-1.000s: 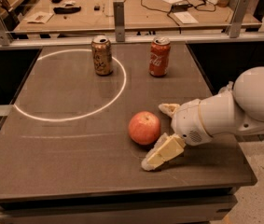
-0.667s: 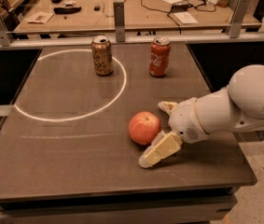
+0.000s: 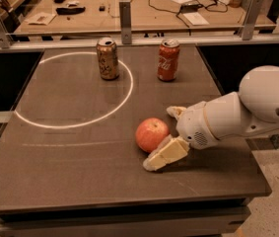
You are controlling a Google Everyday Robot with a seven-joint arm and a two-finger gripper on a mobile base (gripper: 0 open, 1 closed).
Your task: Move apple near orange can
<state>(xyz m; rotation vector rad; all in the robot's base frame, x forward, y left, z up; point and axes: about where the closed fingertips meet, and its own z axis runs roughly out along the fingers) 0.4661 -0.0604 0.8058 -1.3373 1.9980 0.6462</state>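
The red-orange apple (image 3: pixel 151 134) lies on the dark table, right of the middle and towards the front. My gripper (image 3: pixel 159 138) reaches in from the right at table height and is open. One cream finger (image 3: pixel 175 111) sits behind and to the right of the apple, and the other finger (image 3: pixel 164 154) lies just in front of it, so the apple sits at the mouth of the jaws. The orange can (image 3: pixel 108 58) stands upright at the back, just inside the rim of a white painted circle, well away from the apple.
A red Coca-Cola can (image 3: pixel 168 59) stands upright at the back, right of the orange can. The white circle (image 3: pixel 122 102) marks the table's left half. A metal rail (image 3: pixel 125 15) runs along the back edge, with a cluttered desk beyond. The table's front edge (image 3: pixel 129 201) is some way in front of the apple.
The arm has edged slightly left towards the apple, and the front finger now lies a little closer under it. The apple and both cans have not moved.
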